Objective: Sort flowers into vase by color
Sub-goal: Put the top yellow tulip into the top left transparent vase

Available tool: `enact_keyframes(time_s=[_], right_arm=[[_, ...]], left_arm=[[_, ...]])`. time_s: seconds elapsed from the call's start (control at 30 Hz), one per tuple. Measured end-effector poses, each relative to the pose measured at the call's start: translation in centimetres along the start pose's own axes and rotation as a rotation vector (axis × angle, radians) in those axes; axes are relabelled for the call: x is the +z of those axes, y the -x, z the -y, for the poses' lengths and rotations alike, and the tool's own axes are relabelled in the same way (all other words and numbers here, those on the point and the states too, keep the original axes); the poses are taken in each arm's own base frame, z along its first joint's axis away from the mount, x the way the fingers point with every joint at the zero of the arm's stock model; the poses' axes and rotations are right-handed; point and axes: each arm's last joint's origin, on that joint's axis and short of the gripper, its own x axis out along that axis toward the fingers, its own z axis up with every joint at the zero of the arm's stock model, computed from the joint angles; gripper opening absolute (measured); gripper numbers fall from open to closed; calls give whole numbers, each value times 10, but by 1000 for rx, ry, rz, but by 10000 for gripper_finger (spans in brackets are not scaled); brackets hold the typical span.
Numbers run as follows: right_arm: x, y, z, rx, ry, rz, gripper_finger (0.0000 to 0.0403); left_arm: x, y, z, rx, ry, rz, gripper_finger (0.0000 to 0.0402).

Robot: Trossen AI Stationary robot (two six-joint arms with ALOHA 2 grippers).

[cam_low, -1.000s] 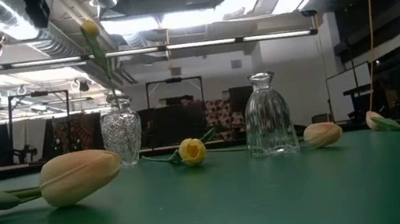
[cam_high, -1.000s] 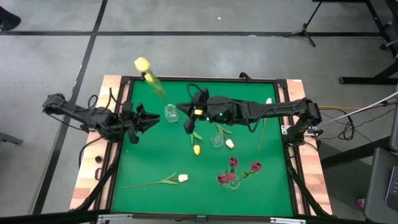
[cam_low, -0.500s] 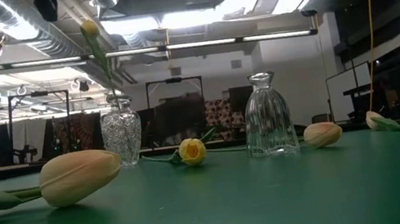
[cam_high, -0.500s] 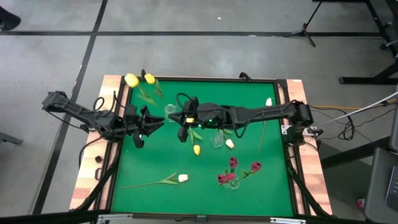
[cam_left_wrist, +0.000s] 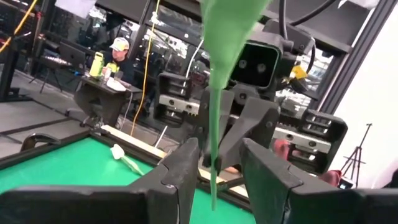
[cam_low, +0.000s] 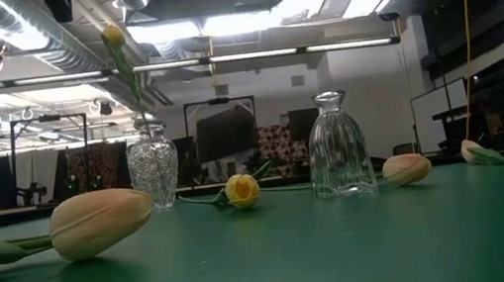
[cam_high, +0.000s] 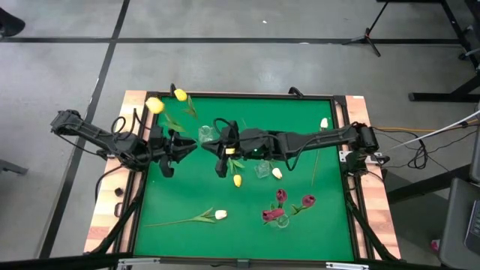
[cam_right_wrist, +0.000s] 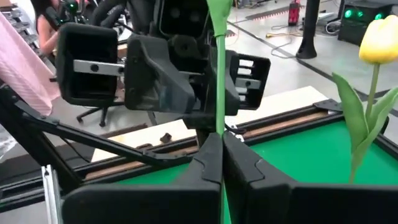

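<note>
Right hand (cam_right_wrist: 221,140): fingers closed flat on the thin green stem of a yellow tulip (cam_high: 155,105), gripping low on the stem, which rises straight above the fingers. Left hand (cam_left_wrist: 217,146): faces the right hand at close range over the green table (cam_high: 180,202). Its fingers are partly open, one on either side of the same stem. In the left wrist view the stem hangs in the gap, and contact with either finger cannot be made out. The head of the held tulip leans out past the left hand, over the table's wooden rim. Just beside the two hands is a cut-glass vase (cam_low: 153,166), upright, with a second yellow tulip (cam_high: 180,94) standing in it. Near the right hand, on its forearm side, is a ribbed glass vase (cam_low: 336,148), upright. A loose yellow tulip (cam_high: 237,181) lies on one side of it and a cream tulip (cam_high: 277,173) on the other, both on the table. Farther from the hands, three dark red tulips (cam_high: 281,196) are gathered at a third vase (cam_high: 281,220). Another cream tulip (cam_high: 220,214) lies well apart from the left hand. Far beyond the table a person (cam_left_wrist: 115,53) sits at a desk.
</note>
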Motion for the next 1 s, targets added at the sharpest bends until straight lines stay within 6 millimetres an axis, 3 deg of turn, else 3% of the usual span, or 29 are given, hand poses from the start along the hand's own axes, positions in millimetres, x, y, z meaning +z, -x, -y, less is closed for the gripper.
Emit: enact_keyframes(time_s=[0.7,1.0], right_arm=[[-2,-3,-3,100,18,-3,0],[-8,-5,-2,106,26,-47,0]], left_arm=[[-5,-7,1,4,3,6,117],[-4,-7,1,4,9,11,76]])
